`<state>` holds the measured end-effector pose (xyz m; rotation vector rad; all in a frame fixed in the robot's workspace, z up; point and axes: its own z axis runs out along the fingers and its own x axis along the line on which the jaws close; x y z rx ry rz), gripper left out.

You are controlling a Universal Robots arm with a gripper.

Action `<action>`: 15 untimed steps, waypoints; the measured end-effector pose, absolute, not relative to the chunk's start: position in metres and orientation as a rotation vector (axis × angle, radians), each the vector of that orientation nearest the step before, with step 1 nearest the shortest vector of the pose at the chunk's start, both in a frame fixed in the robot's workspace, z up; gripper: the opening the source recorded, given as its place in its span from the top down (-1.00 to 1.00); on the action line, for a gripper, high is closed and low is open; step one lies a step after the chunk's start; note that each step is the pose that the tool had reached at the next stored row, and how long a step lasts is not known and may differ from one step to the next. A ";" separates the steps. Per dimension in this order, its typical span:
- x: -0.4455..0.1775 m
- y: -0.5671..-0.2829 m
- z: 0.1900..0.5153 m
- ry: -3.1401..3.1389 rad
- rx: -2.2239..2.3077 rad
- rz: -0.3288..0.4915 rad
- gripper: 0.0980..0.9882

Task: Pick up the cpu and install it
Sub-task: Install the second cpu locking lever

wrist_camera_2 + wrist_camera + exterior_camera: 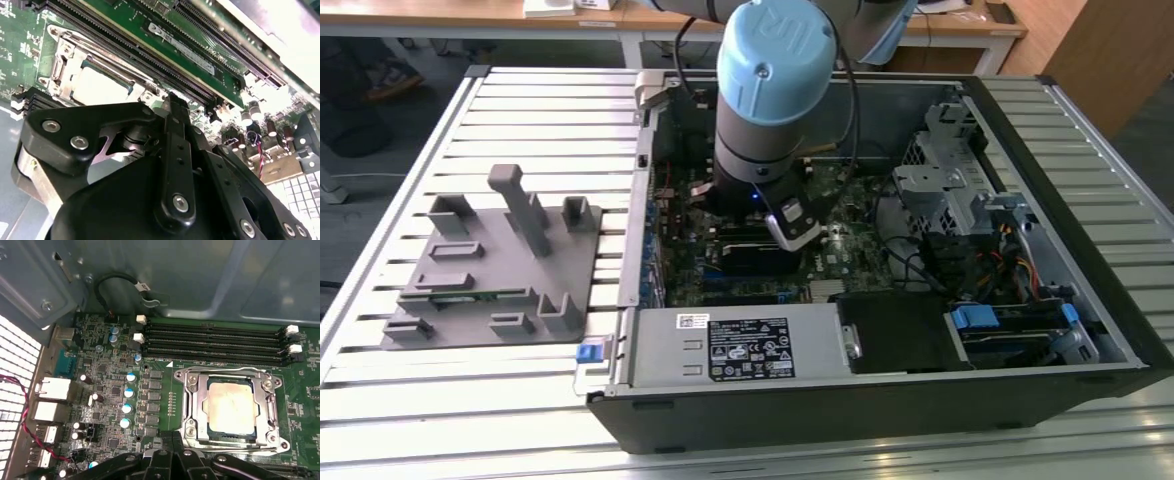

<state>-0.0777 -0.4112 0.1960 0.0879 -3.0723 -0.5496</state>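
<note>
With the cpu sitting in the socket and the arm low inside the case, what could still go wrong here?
1. The cpu lies in the socket frame whose metal bracket looks closed; if it sits slightly askew, socket contacts might be damaged.
2. The tool hangs close beside the socket, so a small sideways slip could nudge the chip or frame.
3. The memory slots and capacitors crowd the area; a wide retreat could clip them.

Even daylight; blown-out glare, second wrist view.

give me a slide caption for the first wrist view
The cpu sits in its socket frame on the motherboard.
</note>
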 end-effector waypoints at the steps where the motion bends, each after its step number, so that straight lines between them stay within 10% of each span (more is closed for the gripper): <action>1: -0.078 -0.411 0.198 -3.072 0.088 -0.550 0.98; 15: -0.078 -0.411 0.216 -3.070 0.088 -0.566 0.98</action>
